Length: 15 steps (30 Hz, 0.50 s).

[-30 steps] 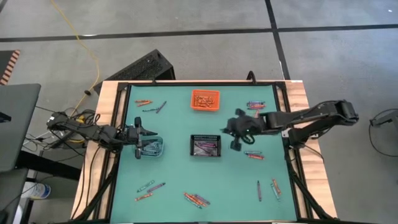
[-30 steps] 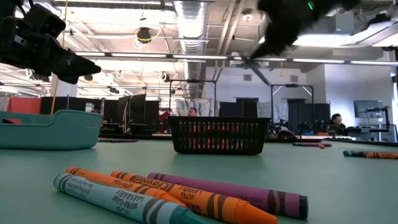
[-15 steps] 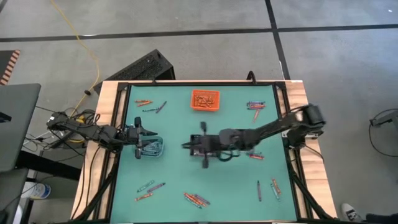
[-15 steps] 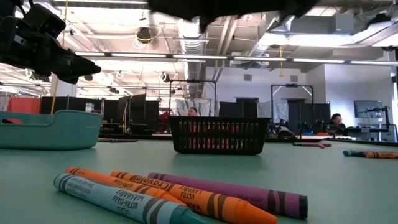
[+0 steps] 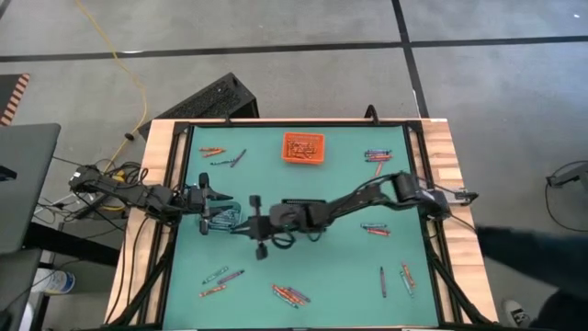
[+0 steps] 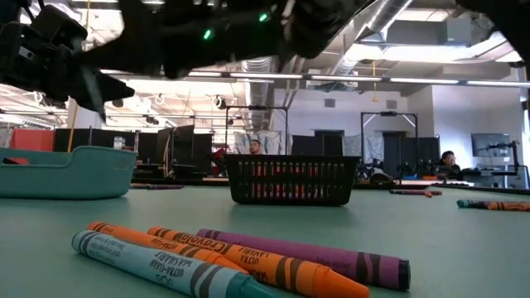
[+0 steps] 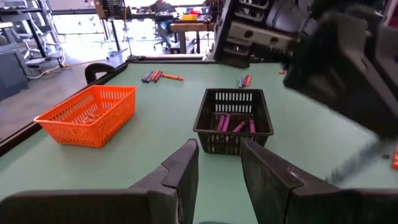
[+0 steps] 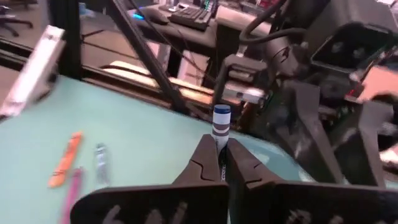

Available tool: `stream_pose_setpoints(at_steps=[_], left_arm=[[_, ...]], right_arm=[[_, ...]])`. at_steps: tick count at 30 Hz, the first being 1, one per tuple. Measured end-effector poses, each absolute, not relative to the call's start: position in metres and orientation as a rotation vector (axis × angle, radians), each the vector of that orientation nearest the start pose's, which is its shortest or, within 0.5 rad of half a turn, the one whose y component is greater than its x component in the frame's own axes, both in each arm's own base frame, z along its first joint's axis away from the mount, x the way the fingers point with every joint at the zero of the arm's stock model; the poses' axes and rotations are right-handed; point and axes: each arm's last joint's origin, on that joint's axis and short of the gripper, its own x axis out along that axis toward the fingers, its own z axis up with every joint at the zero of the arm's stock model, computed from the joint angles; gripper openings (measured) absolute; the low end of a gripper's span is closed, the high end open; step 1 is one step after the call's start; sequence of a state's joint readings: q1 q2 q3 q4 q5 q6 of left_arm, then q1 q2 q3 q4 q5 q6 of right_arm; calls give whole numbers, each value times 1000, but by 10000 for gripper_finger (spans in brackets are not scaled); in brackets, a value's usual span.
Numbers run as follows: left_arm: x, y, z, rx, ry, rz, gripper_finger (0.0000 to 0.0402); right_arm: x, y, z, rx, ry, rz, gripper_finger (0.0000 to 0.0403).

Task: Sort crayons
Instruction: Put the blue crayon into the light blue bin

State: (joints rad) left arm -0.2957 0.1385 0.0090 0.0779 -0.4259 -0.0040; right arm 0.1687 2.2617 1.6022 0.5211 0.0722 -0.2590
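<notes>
The right gripper (image 8: pixel 219 163) was stretched way across the table, over by the teal bin (image 5: pixel 223 217) on the left side, with its jaws pinched tight on a blue crayon (image 8: pixel 221 124) that stuck up from between the fingertips. The left gripper (image 7: pixel 217 168) sat parked above that same teal bin, fingers apart and holding nothing.

Other crayons lay scattered in little bunches, e.g. a cluster (image 5: pixel 290 295) along the near edge, more (image 5: pixel 378 155) by the far right corner, and purple ones already in the black bin (image 7: pixel 234 119). The orange bin (image 5: pixel 303 147) had some too.

Handling-wise I'd guess these were light, stiff and waxy (so kinda slick, and snappable if squeezed hard or bent). Grabbing around the paper-wrapped middle seemed smartest, since a grip at one end like this could let it pivot.
</notes>
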Motion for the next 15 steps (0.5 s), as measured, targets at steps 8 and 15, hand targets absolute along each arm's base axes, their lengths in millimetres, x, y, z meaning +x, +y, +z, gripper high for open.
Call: stream_pose_setpoints(at_steps=[8, 15], left_arm=[[102, -19, 163, 14, 48, 130, 111], [102, -19, 163, 15, 49, 130, 111]], right_arm=[[539, 90, 169, -462, 115, 122, 1], [546, 77, 163, -468, 194, 40, 15]])
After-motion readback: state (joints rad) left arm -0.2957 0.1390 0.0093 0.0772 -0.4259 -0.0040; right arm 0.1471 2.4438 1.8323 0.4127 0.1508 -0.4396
